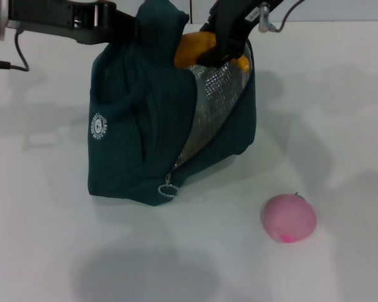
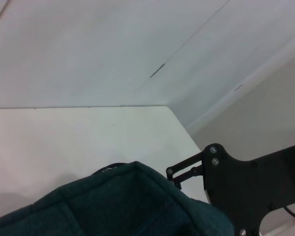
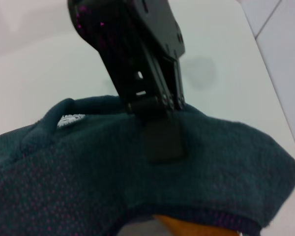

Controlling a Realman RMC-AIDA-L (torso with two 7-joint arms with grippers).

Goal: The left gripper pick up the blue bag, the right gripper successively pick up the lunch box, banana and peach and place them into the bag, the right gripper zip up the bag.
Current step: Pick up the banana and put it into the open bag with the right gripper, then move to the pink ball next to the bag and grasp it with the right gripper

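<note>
We noted the white tabletop carrying everything in the head view. The blue bag stood upright at centre, its side flap open and silver lining showing, zipper pull hanging at its near bottom edge. The left end effector came in from the far left and was clenched on the bag's top fabric, holding it up; the right wrist view showed one black finger pressed flat against the cloth. The right end effector reached down at the bag's open mouth, grasping the banana, which sat partly inside the opening. The peach lay on the tabletop to the near right, well apart from the bag. We could not see the lunch box.
</note>
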